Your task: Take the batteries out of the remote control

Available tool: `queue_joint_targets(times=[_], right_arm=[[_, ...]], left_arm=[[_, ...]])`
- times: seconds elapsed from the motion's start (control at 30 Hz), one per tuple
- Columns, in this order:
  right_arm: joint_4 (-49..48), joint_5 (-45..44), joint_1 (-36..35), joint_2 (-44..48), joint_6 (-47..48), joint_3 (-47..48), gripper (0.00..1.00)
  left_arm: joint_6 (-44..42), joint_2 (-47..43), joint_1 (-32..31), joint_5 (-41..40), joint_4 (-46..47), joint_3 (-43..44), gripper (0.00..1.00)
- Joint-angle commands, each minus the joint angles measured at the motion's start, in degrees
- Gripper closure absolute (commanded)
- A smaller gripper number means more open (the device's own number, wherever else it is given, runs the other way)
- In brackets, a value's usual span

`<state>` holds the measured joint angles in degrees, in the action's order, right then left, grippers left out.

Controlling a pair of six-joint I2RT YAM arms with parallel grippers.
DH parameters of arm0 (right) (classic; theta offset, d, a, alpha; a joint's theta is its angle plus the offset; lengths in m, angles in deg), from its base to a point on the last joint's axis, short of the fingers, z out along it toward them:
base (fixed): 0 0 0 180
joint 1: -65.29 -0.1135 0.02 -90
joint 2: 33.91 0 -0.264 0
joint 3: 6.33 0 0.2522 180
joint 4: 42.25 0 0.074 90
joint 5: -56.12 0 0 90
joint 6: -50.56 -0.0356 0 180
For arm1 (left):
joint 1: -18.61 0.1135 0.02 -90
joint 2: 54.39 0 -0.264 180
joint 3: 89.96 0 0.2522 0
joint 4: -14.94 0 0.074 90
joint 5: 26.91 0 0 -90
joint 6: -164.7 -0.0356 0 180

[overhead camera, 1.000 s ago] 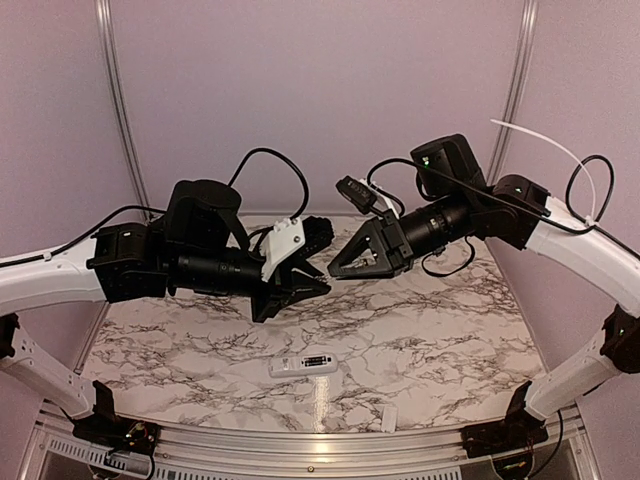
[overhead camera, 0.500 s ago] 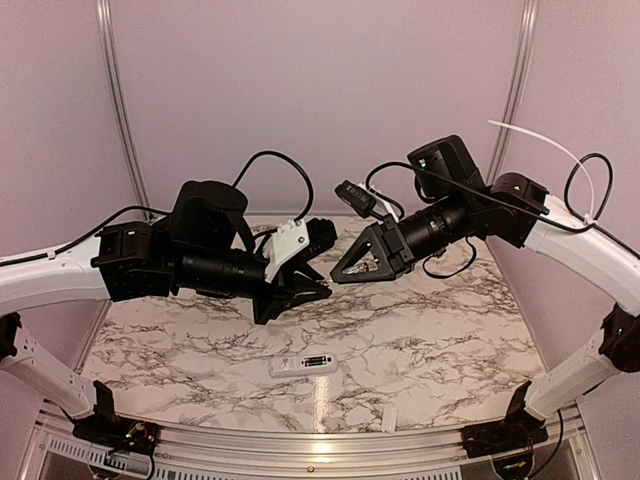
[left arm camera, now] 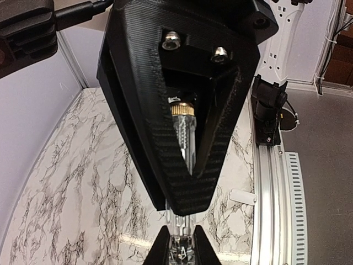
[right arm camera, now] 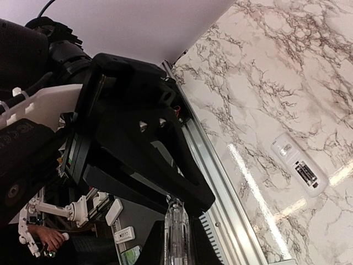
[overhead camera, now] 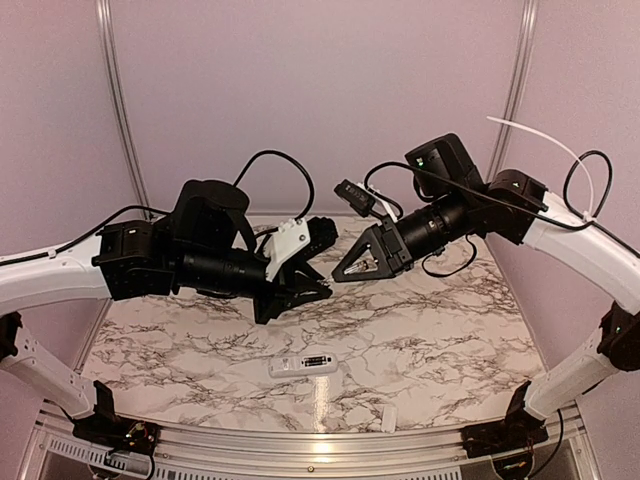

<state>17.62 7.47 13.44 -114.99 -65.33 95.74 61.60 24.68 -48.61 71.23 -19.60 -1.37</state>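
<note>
Right tool (overhead camera: 336,273) closed — raised, facing left tool (overhead camera: 322,290)

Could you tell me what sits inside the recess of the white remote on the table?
The small white oblong plastic remote lies recess-up; dark slender batteries seem to fill it. Anything beneath them is covered.

The marble-patterned table (overhead camera: 180,340) fills the lower half of the top view. The remote control (overhead camera: 303,364) lies flat on it at lower centre, back up, its recessed compartment showing dark. A small flat white piece (overhead camera: 389,418) lies to its lower right, just beside the front rail (overhead camera: 250,438).
</note>
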Motion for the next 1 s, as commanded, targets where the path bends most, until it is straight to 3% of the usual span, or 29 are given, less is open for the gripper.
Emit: queue_joint_targets(times=[0.0, 0.13, 0.2, 0.23, 0.3, 0.43, 0.57, 0.73, 0.97], right_arm=[[1.22, -0.82, -0.35, -0.97, 1.18, 1.83, 0.95], [1.85, -1.44, -0.35, -1.04, 1.27, 1.43, 1.0], [2.47, -3.47, -0.35, -0.86, 1.05, 1.42, 1.0], [2.79, -4.63, -0.35, -0.44, 0.95, 1.38, 1.0], [3.01, -6.33, -0.31, 0.34, 0.47, 0.86, 1.0], [3.2, -9.47, -0.35, 1.58, -1.08, 0.16, 1.0], [3.21, -11.28, -0.35, 2.43, -2.66, -0.51, 1.0], [3.17, -12.56, -0.37, 2.83, -4.21, -1.36, 1.0], [3.52, -14.03, -0.35, 2.05, -5.47, -1.22, 1.0]], left_arm=[[0.98, 1.18, 0.34, 0.65, -1.28, 1.51, 1.0], [0.95, 0.94, 0.34, 0.45, -0.79, 1.22, 0.98], [0.75, 0.06, 0.34, 0.76, 0.08, 0.24, 0.63], [0.9, -0.8, 0.34, 0.12, 1.01, -0.62, 0.5], [0.89, -3.08, 0.34, -0.9, 3.25, -2.96, 0.32], [-0.08, -8.93, 0.34, -4.22, 5.82, -8.38, 0.08], [-2.34, -14.64, 0.38, -7.56, 4.64, -13.19, 0.01], [-4.57, -19.39, 0.34, -13.05, 0.95, -16.9, 0.01], [-6.64, -22.94, 0.34, -14.08, -1.1, -21.82, 0.01]])
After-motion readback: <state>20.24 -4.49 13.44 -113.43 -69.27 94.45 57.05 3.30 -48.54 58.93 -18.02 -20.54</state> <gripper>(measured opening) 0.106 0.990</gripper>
